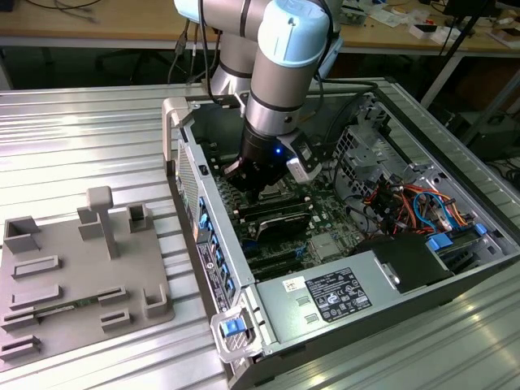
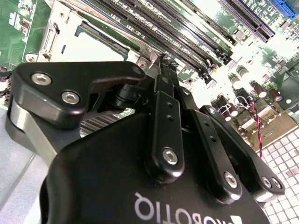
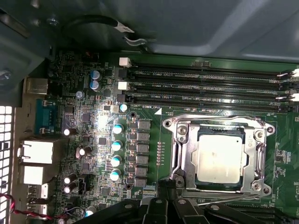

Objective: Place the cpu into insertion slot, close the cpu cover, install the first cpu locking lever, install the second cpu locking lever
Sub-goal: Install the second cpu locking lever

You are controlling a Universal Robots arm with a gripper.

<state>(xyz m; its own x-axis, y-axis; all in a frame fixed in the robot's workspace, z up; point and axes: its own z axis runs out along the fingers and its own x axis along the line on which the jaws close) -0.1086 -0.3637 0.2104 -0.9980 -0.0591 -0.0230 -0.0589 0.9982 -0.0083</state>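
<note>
One arm (image 1: 268, 73) reaches down into one open computer case (image 1: 341, 244) that lies on a ribbed metal table (image 1: 73, 138). One gripper (image 1: 253, 188) hangs low over the green board (image 1: 325, 219) inside the case.

In the first wrist view I count one cpu (image 3: 219, 158). It is a silver square and it sits flat in the slot (image 3: 187, 158). One cover (image 3: 217, 125) lies down around it like a shiny frame, so the chip shows through its window. Above the slot run four long black memory slots (image 3: 205, 86), side by side. Five small round caps with blue tops (image 3: 116, 151) stand in a line beside the slot. The black fingers (image 3: 161, 210) come in at the near edge of the slot, close to its corner.

The second wrist view shows the gripper (image 2: 163, 63) from behind, which the first does not. Its black fingers (image 2: 163, 126) look pressed close together, tip to tip, just above the metal rim by the slot. I cannot tell whether something thin is pinched between them. Here the memory slots (image 2: 187, 28) slant across the board, and I can count at least four.

The exterior view shows things the wrist views miss. One grey tray (image 1: 81, 276) with small blocks on it lies on the table, beside the case on the exterior view's left. One grey box with a white label (image 1: 337, 296) sits at the near end of the case. Orange and blue wires (image 1: 414, 203) curl at the exterior view's right side of the case.
</note>
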